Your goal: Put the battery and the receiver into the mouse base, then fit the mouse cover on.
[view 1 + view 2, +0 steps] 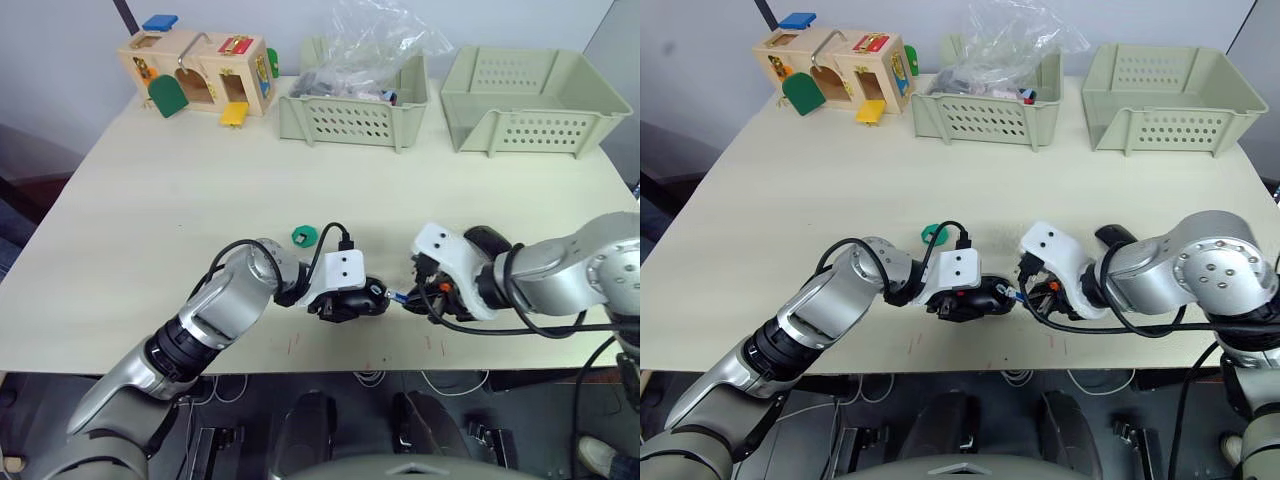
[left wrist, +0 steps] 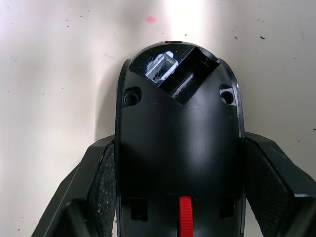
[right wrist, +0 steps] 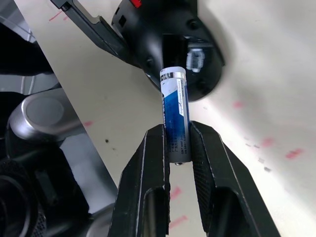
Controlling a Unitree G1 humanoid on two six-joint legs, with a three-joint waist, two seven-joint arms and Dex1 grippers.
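Mouse base [image 2: 178, 148] sits near the table's [image 1: 150, 220] front edge, clamped between the left gripper [image 1: 345, 303] fingers so it can't slide, while the right gripper [image 3: 177, 148] pinches the battery [image 3: 176, 118] lengthwise, tip just at the open compartment (insertion not yet done).

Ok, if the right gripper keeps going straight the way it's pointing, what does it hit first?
Probably the mouse base: the battery held in the right gripper points at it and would touch first, though the remaining gap is unclear.

The left claw [image 1: 962, 300] grips the mouse base [image 1: 978, 299] while the right claw [image 1: 1025, 294] brings the battery [image 1: 1011, 293] against it.
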